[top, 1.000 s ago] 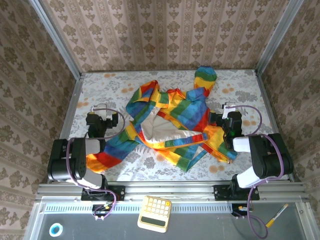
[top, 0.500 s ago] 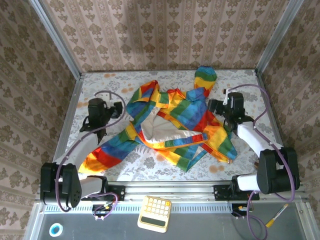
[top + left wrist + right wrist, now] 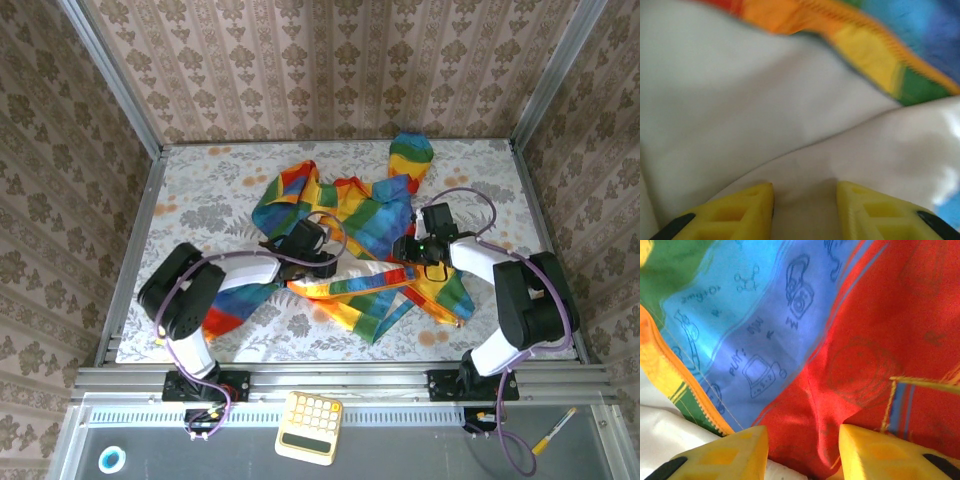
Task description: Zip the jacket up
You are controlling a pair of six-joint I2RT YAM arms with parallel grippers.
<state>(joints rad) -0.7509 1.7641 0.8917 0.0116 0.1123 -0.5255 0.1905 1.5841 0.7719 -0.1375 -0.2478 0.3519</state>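
Note:
The rainbow-striped jacket (image 3: 365,225) lies crumpled and open on the table, its beige lining (image 3: 345,262) facing up in the middle. My left gripper (image 3: 303,243) is down on the lining near the left front edge. Its jaws (image 3: 805,192) stand partly apart, with beige cloth puckered between them and the orange zipper edge (image 3: 875,37) beyond. My right gripper (image 3: 410,248) presses on the right front panel. A raised fold of red fabric (image 3: 840,390) lies between its jaws (image 3: 804,437), which stand partly apart. Zipper teeth (image 3: 700,405) run at the lower left.
The floral table (image 3: 200,190) is boxed in by patterned walls and metal posts. One striped sleeve (image 3: 215,310) trails toward the left arm's base, and the hood (image 3: 411,155) points to the far edge. A yellow calculator (image 3: 309,427) and a pen (image 3: 553,428) lie on the front ledge.
Both arms swung inward from the jacket's sides and came down on its middle. Both pairs of jaws narrowed from wide open, and cloth now lies between them.

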